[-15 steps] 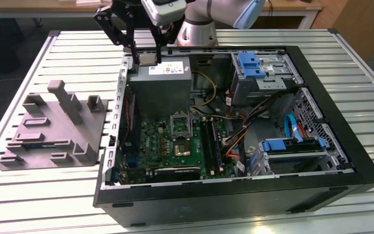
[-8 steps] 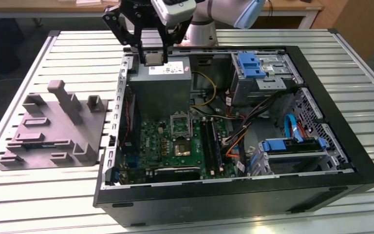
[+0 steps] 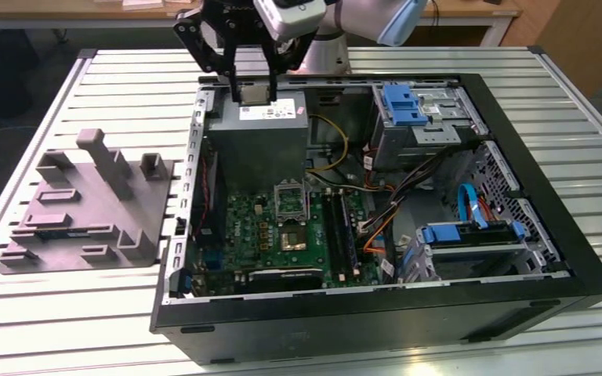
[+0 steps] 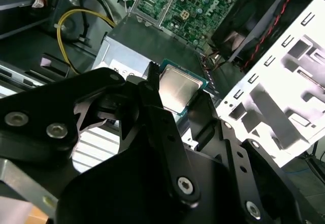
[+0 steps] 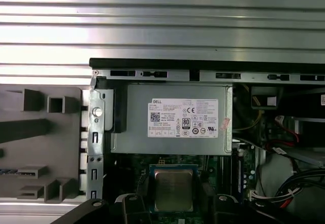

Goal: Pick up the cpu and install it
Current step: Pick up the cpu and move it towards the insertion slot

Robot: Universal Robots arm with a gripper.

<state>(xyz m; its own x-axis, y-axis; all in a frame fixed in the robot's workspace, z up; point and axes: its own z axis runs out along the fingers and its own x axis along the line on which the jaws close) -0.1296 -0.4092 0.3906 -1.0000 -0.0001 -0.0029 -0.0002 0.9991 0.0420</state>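
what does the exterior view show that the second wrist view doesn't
Exterior view, beyond the second wrist view: the blue drive brackets, the blue cable and the arm's pale body above the case. Second wrist view, beyond the exterior: the chip's shiny metal top, seen close between the black fingers. Shared: the gripper shut on the chip by the grey power box with its white label, the yellow wire and the green board.

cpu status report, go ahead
The gripper shut on the cpu. Held in the air above the power supply, not yet on the motherboard. No cable against it.
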